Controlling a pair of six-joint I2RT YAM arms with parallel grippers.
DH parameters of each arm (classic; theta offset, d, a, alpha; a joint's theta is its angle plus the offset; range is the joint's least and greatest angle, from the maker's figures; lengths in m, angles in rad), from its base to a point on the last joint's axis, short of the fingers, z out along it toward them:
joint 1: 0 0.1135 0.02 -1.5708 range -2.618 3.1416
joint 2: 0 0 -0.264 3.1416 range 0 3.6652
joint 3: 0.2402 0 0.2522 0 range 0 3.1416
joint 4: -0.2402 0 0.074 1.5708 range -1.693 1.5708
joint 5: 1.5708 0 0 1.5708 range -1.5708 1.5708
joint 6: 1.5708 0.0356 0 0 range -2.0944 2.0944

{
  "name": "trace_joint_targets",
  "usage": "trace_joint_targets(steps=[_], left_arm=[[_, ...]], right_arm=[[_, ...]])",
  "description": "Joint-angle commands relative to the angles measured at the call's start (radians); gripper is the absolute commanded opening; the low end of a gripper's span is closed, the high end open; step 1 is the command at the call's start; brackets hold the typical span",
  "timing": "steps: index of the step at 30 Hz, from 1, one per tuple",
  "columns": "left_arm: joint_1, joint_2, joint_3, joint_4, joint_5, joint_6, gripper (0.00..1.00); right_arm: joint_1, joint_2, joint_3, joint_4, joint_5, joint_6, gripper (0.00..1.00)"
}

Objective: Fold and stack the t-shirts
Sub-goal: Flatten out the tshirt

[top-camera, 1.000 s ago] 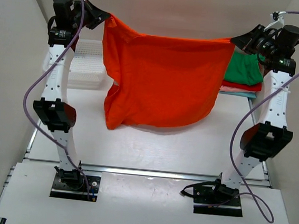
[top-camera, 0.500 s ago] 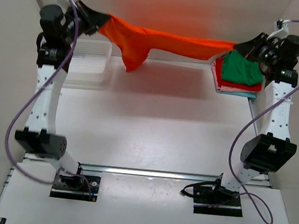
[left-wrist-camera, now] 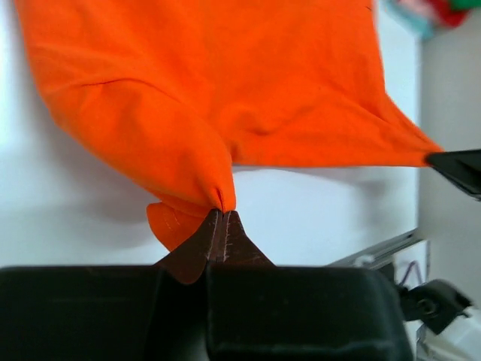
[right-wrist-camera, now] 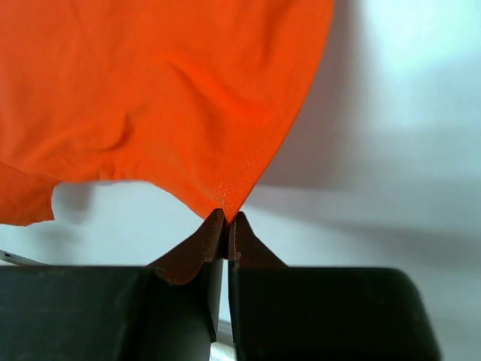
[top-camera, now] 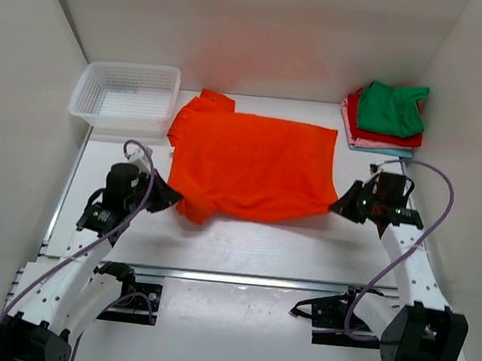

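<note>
The orange t-shirt (top-camera: 251, 160) is being spread over the middle of the table, a sleeve toward the back left. My left gripper (top-camera: 178, 197) is shut on its near left corner (left-wrist-camera: 214, 197), well above the table. My right gripper (top-camera: 337, 208) is shut on the near right corner (right-wrist-camera: 229, 203). Both grips show in the wrist views, with cloth pinched between the closed fingertips. A stack of folded t-shirts (top-camera: 385, 118), green on top of red, pink and light blue, sits at the back right.
A white mesh basket (top-camera: 125, 95) stands at the back left, close to the shirt's sleeve. White walls close in the table on the left, back and right. Both arms reach over the near half of the table.
Both arms have swung down from high at the back toward the near side. The orange shirt, held up hanging a second ago, is now being lowered onto the table. Both grips stayed shut.
</note>
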Motion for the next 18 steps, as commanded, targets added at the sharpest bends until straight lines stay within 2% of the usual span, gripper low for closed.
trace_joint_targets(steps=[1, 7, 13, 18], left_arm=[[0.007, -0.106, -0.096, -0.106, -0.005, 0.011, 0.0], [0.003, -0.195, -0.153, -0.148, -0.004, -0.015, 0.0], [0.02, -0.073, -0.083, -0.073, 0.007, 0.023, 0.0], [0.047, 0.082, 0.003, -0.024, -0.014, 0.086, 0.0]], right_arm=[[0.007, -0.104, -0.103, -0.089, 0.081, 0.029, 0.0], [-0.033, -0.134, -0.172, -0.194, 0.103, -0.022, 0.0], [-0.01, -0.091, -0.176, -0.185, 0.129, -0.034, 0.0], [-0.079, -0.048, -0.16, -0.188, 0.12, -0.071, 0.01]])
